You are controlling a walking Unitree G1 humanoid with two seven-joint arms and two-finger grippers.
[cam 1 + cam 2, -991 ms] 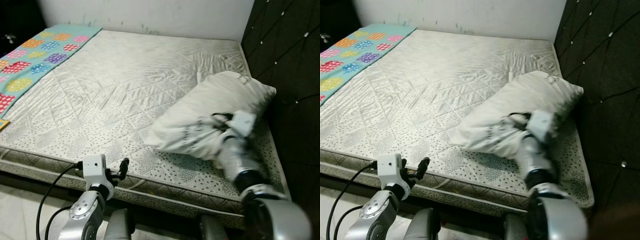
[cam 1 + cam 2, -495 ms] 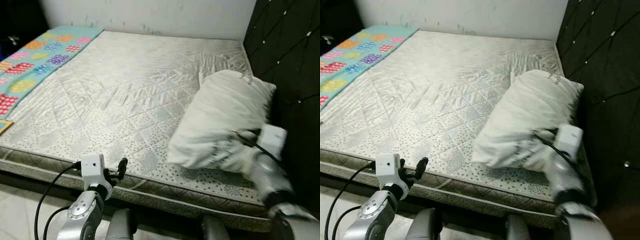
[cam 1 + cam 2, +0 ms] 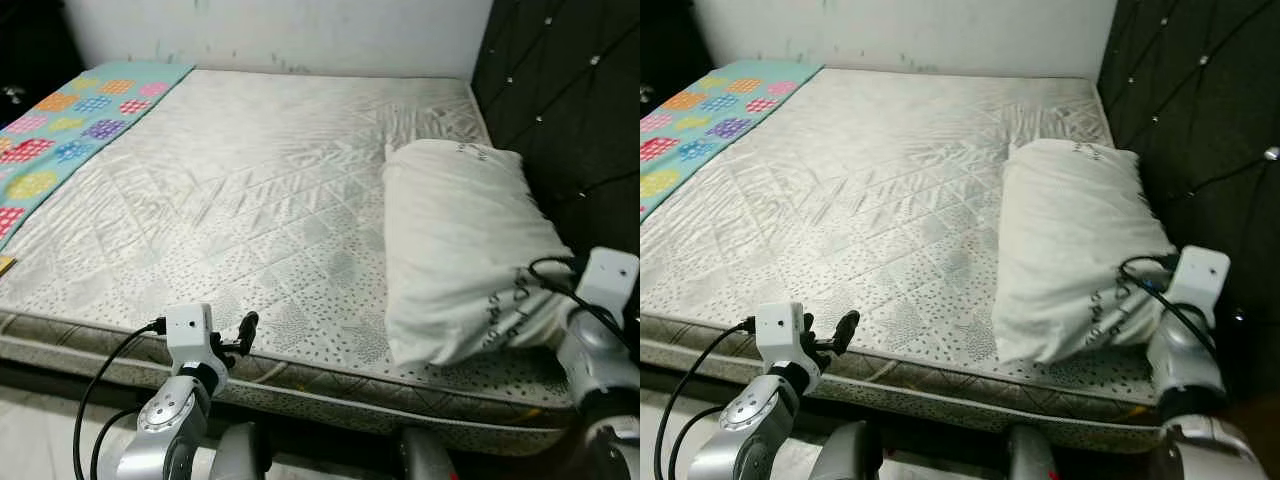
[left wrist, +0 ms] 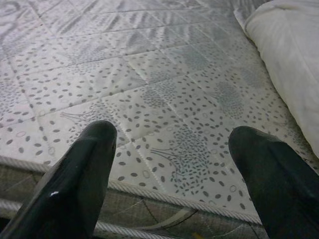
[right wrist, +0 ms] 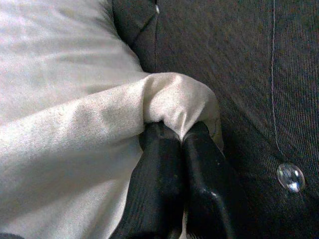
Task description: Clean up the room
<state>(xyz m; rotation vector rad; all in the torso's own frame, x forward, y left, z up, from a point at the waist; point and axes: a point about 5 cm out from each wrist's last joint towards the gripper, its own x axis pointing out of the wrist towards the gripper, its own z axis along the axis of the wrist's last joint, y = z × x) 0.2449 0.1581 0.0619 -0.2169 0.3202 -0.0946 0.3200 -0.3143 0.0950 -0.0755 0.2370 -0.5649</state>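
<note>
A white pillow point(image 3: 460, 250) lies on the right side of the bed, lengthwise along the dark headboard point(image 3: 570, 120). My right gripper point(image 5: 182, 142) is shut on the pillow's near corner, a fold of its fabric pinched between the black fingers point(image 5: 159, 184), close against the headboard. The right arm point(image 3: 592, 345) reaches in from the bed's near right corner. My left gripper point(image 4: 174, 135) is open with nothing in it, held low at the bed's front edge point(image 3: 243, 331), well left of the pillow.
The quilted grey mattress point(image 3: 250, 180) spreads wide to the left of the pillow. A teal blanket with coloured dots point(image 3: 60, 130) lies along its far left side. A pale wall stands behind the bed, and light floor shows below its front edge.
My right gripper has dragged the pillow to the right, from slanting across the bed to lying along the headboard. The left arm has stayed put.
</note>
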